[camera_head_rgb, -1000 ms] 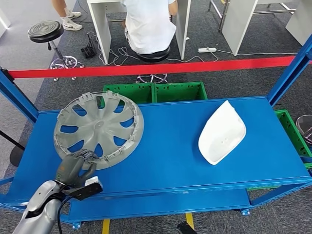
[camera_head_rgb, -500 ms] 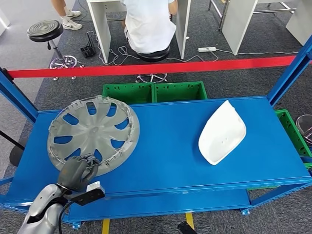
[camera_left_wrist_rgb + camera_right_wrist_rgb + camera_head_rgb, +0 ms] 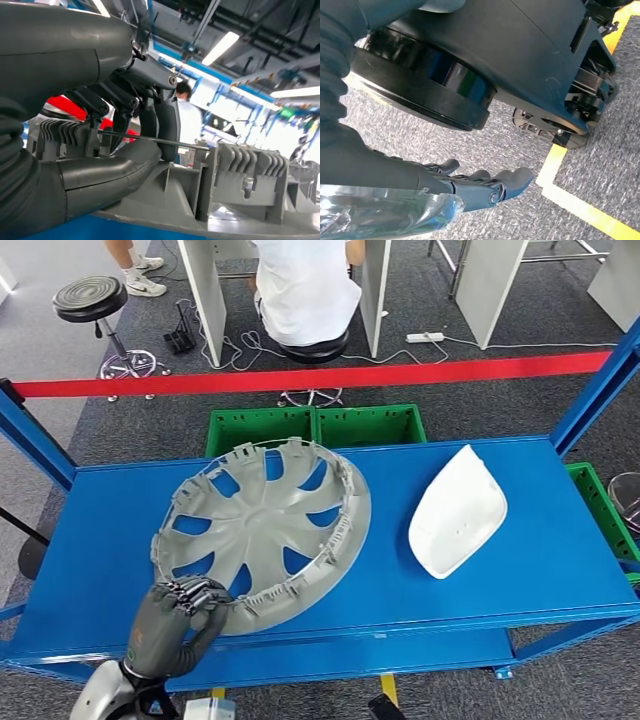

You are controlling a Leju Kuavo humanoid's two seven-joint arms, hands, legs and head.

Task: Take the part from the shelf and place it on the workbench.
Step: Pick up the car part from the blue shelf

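The grey hubcap (image 3: 264, 525) is over the left half of the blue shelf (image 3: 468, 590), open side up, with its near rim at the shelf's front edge. My left hand (image 3: 170, 630) grips that near rim from the front-left. In the left wrist view the hand (image 3: 113, 125) has its thumb under the ribbed rim (image 3: 234, 185) and its dark fingers curled over it. My right hand (image 3: 471, 187) hangs over the grey carpet, fingers stretched out, holding nothing.
A white mirror cover (image 3: 456, 512) lies on the right half of the shelf. Green crates (image 3: 362, 425) stand behind the shelf, and another (image 3: 604, 510) sits at its right. Blue uprights frame both ends. A red barrier tape (image 3: 453, 370), a seated person (image 3: 306, 285) and a stool (image 3: 90, 298) are beyond.
The hubcap has swung right and toward the front edge and looks larger and closer. My left hand has drawn back toward me, still on the rim. The white cover has not moved.
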